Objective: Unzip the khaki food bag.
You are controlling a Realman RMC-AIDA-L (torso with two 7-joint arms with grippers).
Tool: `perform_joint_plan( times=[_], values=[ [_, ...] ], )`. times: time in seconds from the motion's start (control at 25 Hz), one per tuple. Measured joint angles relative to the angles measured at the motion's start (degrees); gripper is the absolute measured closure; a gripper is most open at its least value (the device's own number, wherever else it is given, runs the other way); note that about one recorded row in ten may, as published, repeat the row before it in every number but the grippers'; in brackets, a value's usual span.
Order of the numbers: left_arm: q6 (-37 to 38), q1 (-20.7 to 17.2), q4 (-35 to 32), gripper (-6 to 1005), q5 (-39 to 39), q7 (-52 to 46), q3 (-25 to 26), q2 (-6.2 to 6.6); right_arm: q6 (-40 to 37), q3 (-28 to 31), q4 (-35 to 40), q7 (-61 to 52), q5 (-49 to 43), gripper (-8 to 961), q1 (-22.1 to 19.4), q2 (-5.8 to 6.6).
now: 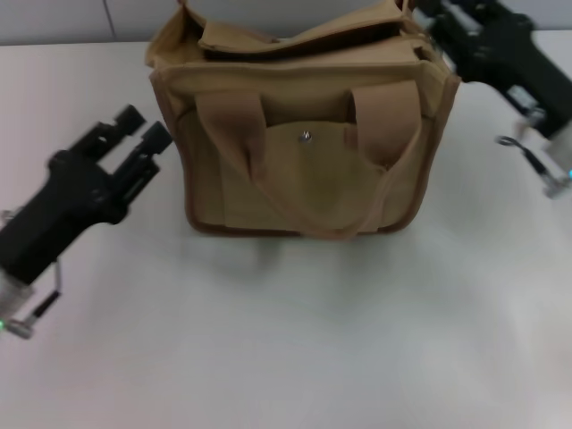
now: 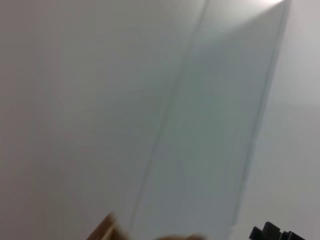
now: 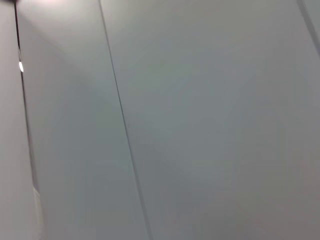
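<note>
Bag position first: the khaki food bag [image 1: 304, 134] stands upright at the far middle of the white table [image 1: 295, 340], its long axis running across my view from left to right and its front pocket facing me. The top faces up and is slack, with the upper panel sagging and folded along the far edge; I cannot tell how far the zipper is run.

My left gripper [image 1: 143, 130] hovers above the table just beside the bag's left side wall, apart from it, pointing up and toward the bag. Its two fingers [image 1: 130, 118] stand slightly parted with a narrow gap between them, and they hold nothing.

My right gripper [image 1: 427, 12] is at the bag's upper right corner, at the level of the top edge. Its fingertips are hidden at the frame's edge and behind the fabric, so I cannot tell whether they are released or clenched, nor whether they touch the bag.

Bag condition: boxy tan canvas, darker brown piping along the edges and base, one wide strap handle [image 1: 234, 125] hanging in a loop down over the front, and a silver snap [image 1: 306, 136] centred on the pocket within the loop.

Left wrist view shows only a tan scrap of the bag [image 2: 107, 229] against a pale wall.
</note>
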State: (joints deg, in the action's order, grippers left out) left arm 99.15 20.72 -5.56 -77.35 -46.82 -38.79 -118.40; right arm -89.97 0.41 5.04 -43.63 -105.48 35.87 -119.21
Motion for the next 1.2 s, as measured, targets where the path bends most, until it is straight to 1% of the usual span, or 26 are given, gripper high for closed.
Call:
perform_joint_plan(
  times=[0.12,0.16,0.2,0.28,0.32,0.36,0.4,0.44,0.48,0.52,0.56,0.64,0.72,1.04,1.2],
  values=[
    [6.14,-3.07,-6.16,509,-0.03,-0.46,-3.01,0.62,-8.84,-1.26,4.09,-7.40,-0.49,696,-3.59,0.11],
    [8.42,-4.19,-8.83,470,-0.38,-0.44,-5.01,1.01,-12.79,-2.93,5.85,-9.73,-0.58,677,-4.82,0.19],
    [9.72,-4.87,-10.62,430,-0.73,-0.46,-6.43,1.37,-16.01,-4.92,7.53,-11.27,-0.71,620,-5.79,0.23],
    [12.26,-5.62,-15.52,355,-4.02,-2.00,-11.50,3.33,-24.16,-13.23,12.14,-12.95,-1.00,505,-7.66,0.66],
    [12.90,-5.62,-16.93,319,-5.56,-3.00,-13.20,4.16,-30.09,-25.92,15.89,-13.17,-1.43,448,-8.88,1.39],
    [13.40,-5.16,-18.34,283,-8.00,-5.26,-15.78,5.77,-31.90,-30.90,17.09,-13.15,-1.58,419,-9.37,1.66],
    [13.64,-4.78,-18.79,248,-9.40,-6.75,-16.98,6.74,-31.90,-30.90,17.09,-13.15,-1.58,389,-9.37,1.66],
    [13.75,-4.53,-18.94,212,-10.27,-7.73,-17.61,7.40,-32.94,-35.69,18.15,-12.83,-1.60,360,-9.94,1.75],
    [13.84,-4.31,-18.93,176,-11.06,-8.84,-18.07,8.29,-33.20,-38.25,18.80,-12.65,-1.62,330,-10.31,1.70],
    [14.05,-4.48,-18.99,140,-11.69,-9.70,-18.10,9.06,-32.87,-41.86,20.21,-12.43,-1.77,301,-11.16,1.24],
    [14.05,-4.48,-18.99,140,-11.69,-9.70,-18.10,9.06,-32.87,-41.86,20.21,-12.43,-1.77,271,-11.16,1.24],
    [14.21,-4.80,-19.24,140,-11.71,-9.96,-18.04,9.21,-32.29,-42.75,21.02,-12.33,-2.14,219,-11.53,0.72],
    [14.43,-4.90,-19.17,140,-11.74,-10.18,-18.18,9.53,-31.87,-43.31,21.25,-12.01,-2.32,173,-11.41,0.48],
    [14.92,-5.44,-19.04,140,-11.75,-10.48,-17.99,9.61,-31.01,-43.74,21.38,-12.30,-2.37,174,-10.64,0.43],
    [15.14,-5.43,-19.32,140,-11.52,-11.74,-18.01,9.63,-31.58,-43.68,21.52,-13.45,-2.12,174,-9.14,0.76]
  ],
)
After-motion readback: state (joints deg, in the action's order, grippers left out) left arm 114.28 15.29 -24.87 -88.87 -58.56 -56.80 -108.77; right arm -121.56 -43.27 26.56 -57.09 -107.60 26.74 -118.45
